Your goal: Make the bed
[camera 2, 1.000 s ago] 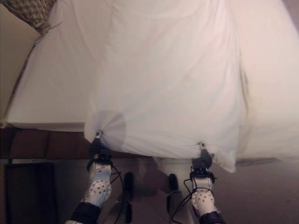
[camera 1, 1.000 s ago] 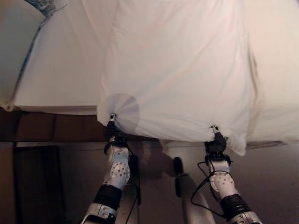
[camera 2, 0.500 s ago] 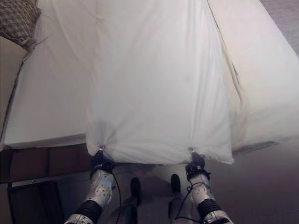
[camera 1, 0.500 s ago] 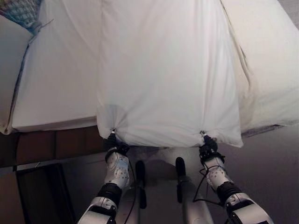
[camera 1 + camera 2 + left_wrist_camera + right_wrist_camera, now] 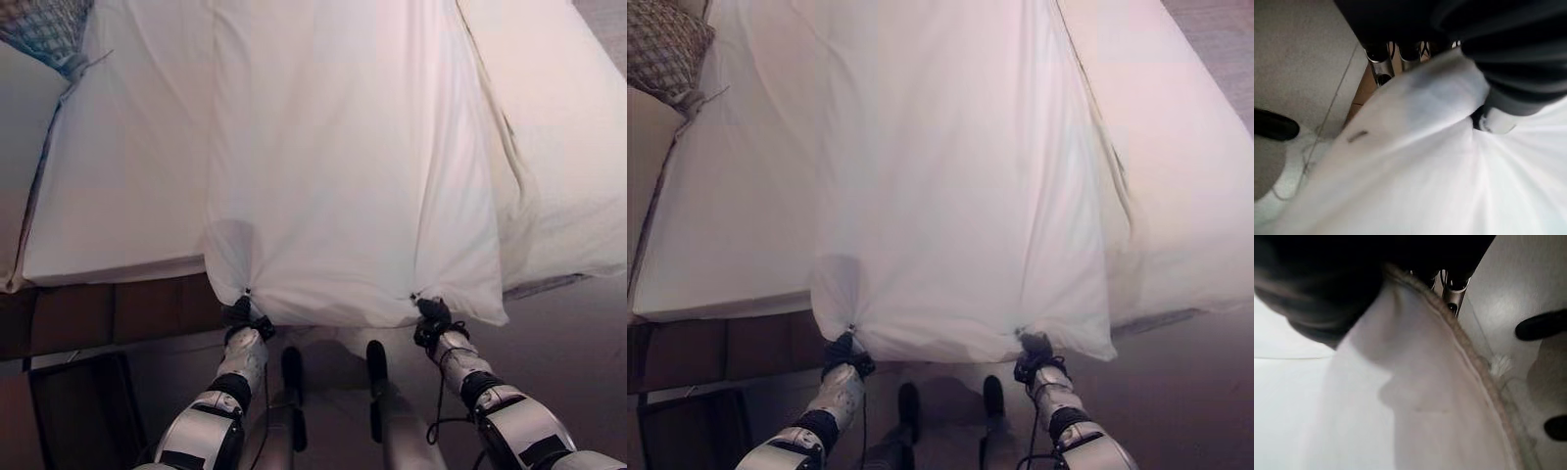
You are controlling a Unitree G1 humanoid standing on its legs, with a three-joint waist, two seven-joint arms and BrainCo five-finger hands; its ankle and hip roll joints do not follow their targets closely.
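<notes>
Left eye view: a white sheet lies lengthwise down the middle of the bed, its near edge hanging just past the bed's foot. The left hand pinches the sheet's near left corner and the right hand its near right corner (cloth puckers at each grip). A patterned cushion sits at the bed's far left.

Right eye view: a rumpled white duvet lies beside the sheet on the right.

Left wrist view: fingers and thumb are clenched round gathered white cloth.

Right wrist view: fingers are curled over the sheet's hemmed edge, above the floor.
</notes>
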